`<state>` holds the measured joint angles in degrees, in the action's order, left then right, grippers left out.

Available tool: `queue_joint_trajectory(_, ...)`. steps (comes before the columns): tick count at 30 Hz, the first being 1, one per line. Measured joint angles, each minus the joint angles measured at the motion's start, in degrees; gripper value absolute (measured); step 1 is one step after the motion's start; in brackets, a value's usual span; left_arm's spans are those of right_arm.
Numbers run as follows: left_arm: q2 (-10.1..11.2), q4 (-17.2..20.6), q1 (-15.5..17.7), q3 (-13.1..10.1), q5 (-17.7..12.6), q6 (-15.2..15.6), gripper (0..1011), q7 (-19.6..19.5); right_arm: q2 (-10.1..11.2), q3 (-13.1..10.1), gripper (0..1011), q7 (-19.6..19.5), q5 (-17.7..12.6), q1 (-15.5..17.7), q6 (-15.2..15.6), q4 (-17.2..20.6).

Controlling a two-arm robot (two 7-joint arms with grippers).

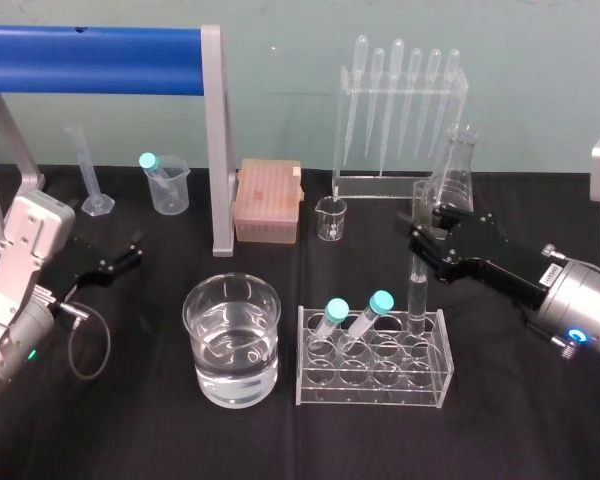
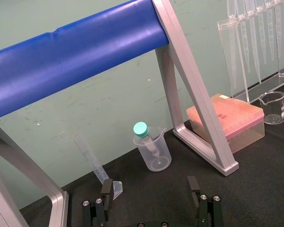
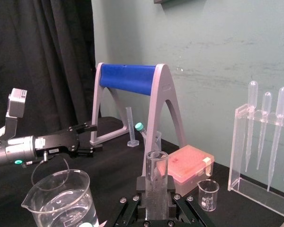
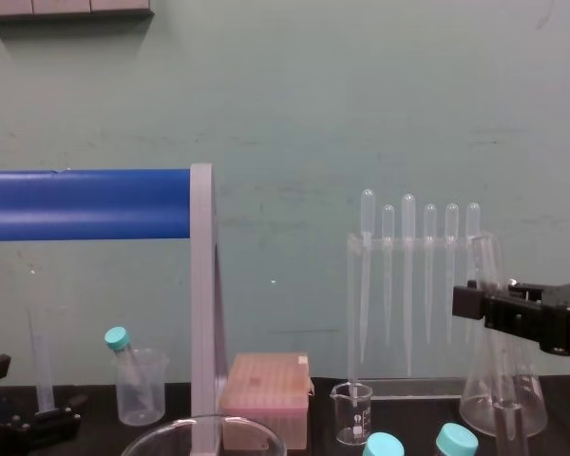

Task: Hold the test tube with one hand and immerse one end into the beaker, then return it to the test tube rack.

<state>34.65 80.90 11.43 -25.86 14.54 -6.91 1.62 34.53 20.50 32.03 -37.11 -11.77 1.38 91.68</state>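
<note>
- Right gripper point(image 1: 421, 230): closed on the upper part of the test tube point(image 1: 417, 298), which stands upright with its rounded end in a back right well of the test tube rack point(image 1: 372, 396).
- Left gripper point(image 1: 118, 262): fingers spread, holding nothing, idle at the table's left side, well apart from the rack.
- Step in hand: judged to be a vertical pass through the rack hole; whether outward or inward cannot be told. The tube should be kept plumb and moved along its own axis, so the glass does not bind on the hole's edge.
- Beaker point(image 1: 202, 345): part filled with clear liquid, just beside the rack's left end, mouth unobstructed.
- Clearance: two teal-capped tubes point(image 1: 379, 300) lean in the rack between test tube and beaker, so the tube's base must pass above their caps. An Erlenmeyer flask point(image 1: 458, 165) stands near behind the gripper. The freest room lies upward and toward the front.
</note>
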Motion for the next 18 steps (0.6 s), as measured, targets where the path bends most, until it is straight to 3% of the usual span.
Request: queue_joint_trajectory(18,0.0,0.0,0.0,0.0,0.0,0.0,1000,0.0,0.7,0.7,233,-0.2,0.2,0.3,0.2,-1.0)
